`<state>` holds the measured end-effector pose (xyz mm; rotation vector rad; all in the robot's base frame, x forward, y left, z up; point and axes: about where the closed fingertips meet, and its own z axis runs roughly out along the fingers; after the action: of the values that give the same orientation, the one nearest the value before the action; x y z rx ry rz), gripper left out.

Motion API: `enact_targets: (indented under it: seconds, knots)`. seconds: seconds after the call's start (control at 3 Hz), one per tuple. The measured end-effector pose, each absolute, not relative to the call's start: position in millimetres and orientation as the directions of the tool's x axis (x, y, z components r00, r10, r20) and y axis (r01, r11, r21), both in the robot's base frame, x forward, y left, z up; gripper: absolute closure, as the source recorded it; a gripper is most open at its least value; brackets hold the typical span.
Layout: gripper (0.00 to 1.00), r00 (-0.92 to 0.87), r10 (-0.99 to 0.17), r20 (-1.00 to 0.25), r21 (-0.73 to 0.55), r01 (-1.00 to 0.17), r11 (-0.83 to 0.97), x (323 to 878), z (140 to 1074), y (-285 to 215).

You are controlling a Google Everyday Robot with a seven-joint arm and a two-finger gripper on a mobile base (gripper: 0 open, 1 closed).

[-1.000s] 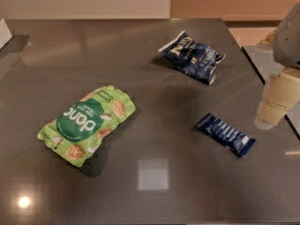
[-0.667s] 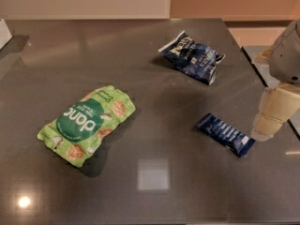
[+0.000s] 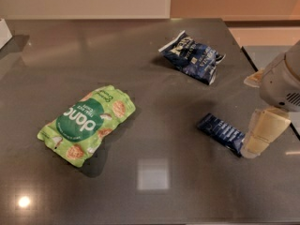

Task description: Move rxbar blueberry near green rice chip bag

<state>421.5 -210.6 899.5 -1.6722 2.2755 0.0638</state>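
The rxbar blueberry is a small flat navy wrapper lying on the dark table, right of centre. The green rice chip bag lies flat at the left, well apart from the bar. My gripper comes in from the right edge. Its cream tip is at the bar's right end and hides that end. I cannot tell whether it touches the bar.
A navy-and-white chip bag lies at the back right, beyond the bar. The table's right edge runs close behind the gripper. A white object sits at the far left edge.
My gripper has moved left and down, from beside the bar to its right end. The bar and both bags have not moved.
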Motion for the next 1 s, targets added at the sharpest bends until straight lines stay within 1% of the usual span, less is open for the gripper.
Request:
enact_targets:
  seconds: [0.33,1.0]
  knots:
    - [0.0,-0.271,-0.914,-0.303,-0.136,-0.937,0.323,419.6,879.2,-207.2]
    - [0.0,-0.282,-0.91,-0.305,-0.15,-0.929,0.338,427.2,858.8,-201.7]
